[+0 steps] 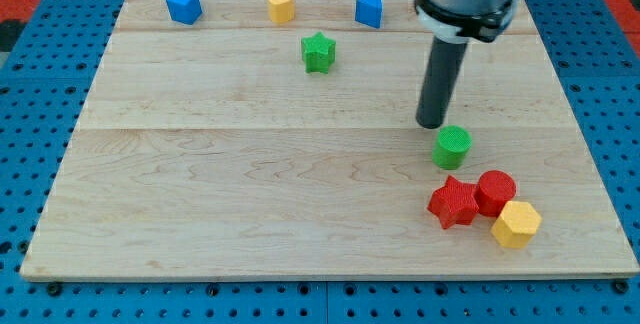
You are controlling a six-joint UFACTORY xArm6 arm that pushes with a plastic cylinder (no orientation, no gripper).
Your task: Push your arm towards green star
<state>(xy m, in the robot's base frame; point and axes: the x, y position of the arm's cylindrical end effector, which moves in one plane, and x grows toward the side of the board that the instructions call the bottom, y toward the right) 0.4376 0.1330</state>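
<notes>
The green star (318, 52) lies on the wooden board near the view's top, left of centre. My tip (432, 123) rests on the board well to the star's right and lower in the view. It stands just above and left of a green cylinder (452, 147), close to it but apart. The dark rod rises from the tip to the arm's grey end at the view's top right.
A blue block (184, 6), a yellow block (281, 7) and a second blue block (370, 10) line the board's top edge. A red star (453, 202), a red cylinder (495, 192) and a yellow hexagonal block (516, 224) cluster at the lower right.
</notes>
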